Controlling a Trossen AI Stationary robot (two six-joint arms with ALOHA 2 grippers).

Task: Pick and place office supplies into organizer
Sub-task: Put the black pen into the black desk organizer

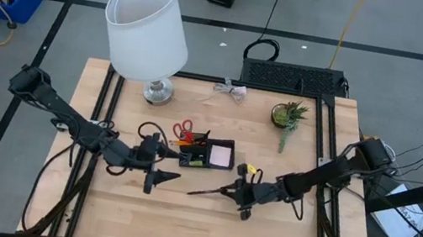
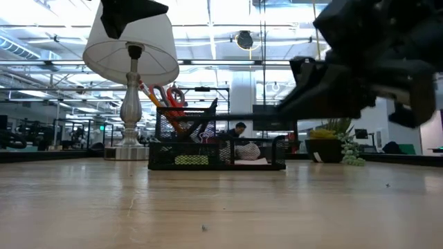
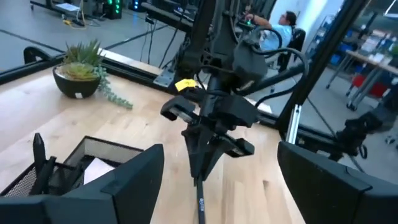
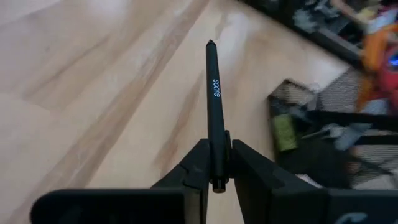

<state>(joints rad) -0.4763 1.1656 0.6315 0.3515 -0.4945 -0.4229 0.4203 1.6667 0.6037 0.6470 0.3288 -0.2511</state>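
A slim black pen (image 4: 213, 93) sticks out ahead of my right gripper (image 4: 216, 158), which is shut on it in front of the table's middle. The pen (image 1: 205, 191) points toward the table's left. The organizer (image 1: 207, 154), a low black mesh tray, stands just beyond on the table. It holds red-handled scissors (image 1: 183, 128), upright, and a pink sticky-note pad (image 1: 222, 153). My left gripper (image 1: 159, 178) hovers open to the left of the pen's tip, touching nothing. My right gripper pinches the pen near its back end (image 4: 216, 163) between its two fingers. The fingers come from the table's right, slanting a little downward. The pen lies along them, its tip pointing forward. In the low view the pen (image 2: 259, 116) is lifted clear of the table.
A white-shaded lamp (image 1: 149, 28) stands at the far left and a small potted plant (image 1: 289, 114) at the far right. A clear wrapped bit (image 1: 233, 90) lies between them, and a black mesh box (image 1: 294, 78) sits past the far edge. Bare wood stretches along the near edge.
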